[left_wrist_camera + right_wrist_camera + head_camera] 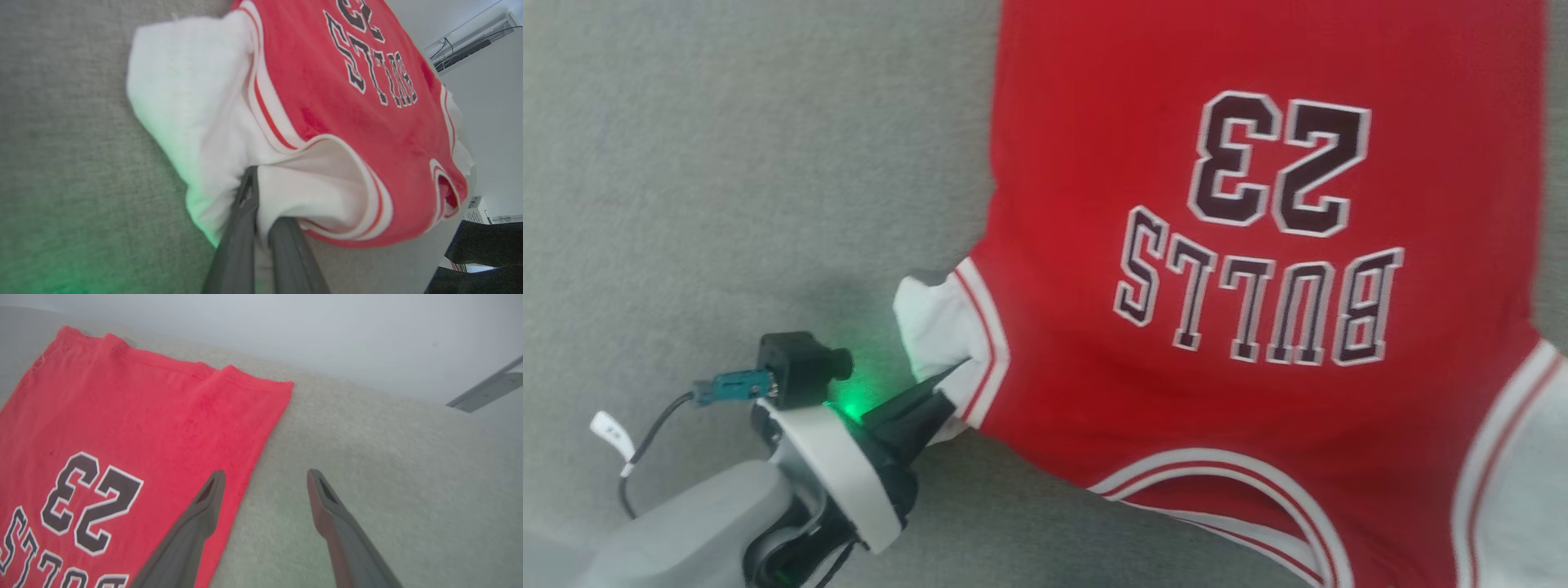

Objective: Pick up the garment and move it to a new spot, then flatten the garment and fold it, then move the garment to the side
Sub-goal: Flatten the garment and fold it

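Work surface (727,163) was flat grey woven-looking cloth, evenly lit, with a green glow (870,376) on one patch. Behind it was a plain pale wall (327,330), with a grey rail (486,392) slanting at the edge of the right wrist view. The left wrist view had a white wall-mounted unit (478,36) with dark cables, and a small white box (474,203) lower down.

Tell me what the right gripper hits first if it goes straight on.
Most likely the grey surface, just beside the side edge of the garment. The right gripper is open, one finger over the red fabric, the other over bare surface. Height above it is unclear.
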